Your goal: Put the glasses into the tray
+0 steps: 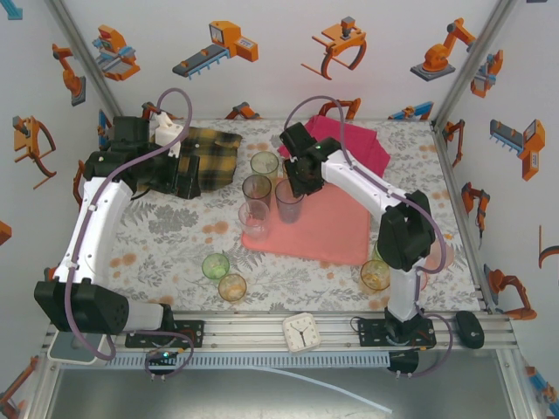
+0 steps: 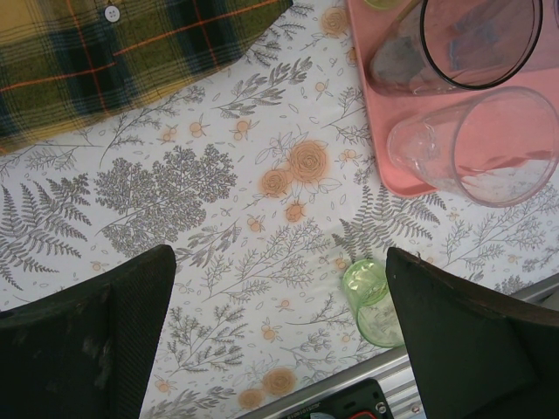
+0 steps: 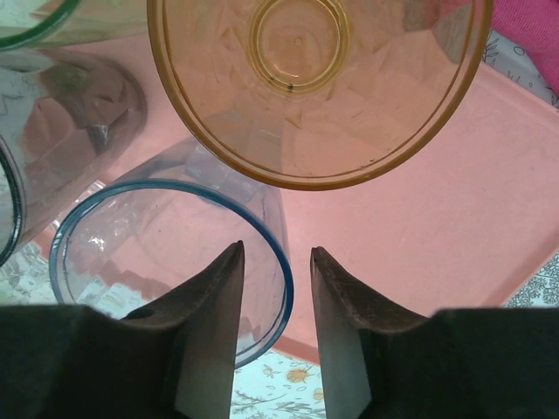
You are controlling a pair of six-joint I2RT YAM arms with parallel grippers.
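Likely a release: the right gripper (image 3: 276, 251) stood partly open astride the blue glass (image 3: 157, 253) wall, gripping nothing. That glass sat upright by the tray (image 3: 419, 227) edge. Best to lift straight up, since the amber glass (image 3: 319, 87) crowded ahead. The left gripper (image 2: 279, 257) hung wide open and empty over the bench (image 2: 218, 201), near a green glass (image 2: 371, 301).

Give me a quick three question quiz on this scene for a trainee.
1. What colour is the rim of the glass whose wall sits between the fingers of the right gripper?
2. True or false: every glass already stands on the tray.
3. The white clock sits: A on the tray; B at the near edge; C in the right gripper.
Key: 1 blue; 2 false, a green glass stands off it; 3 B.
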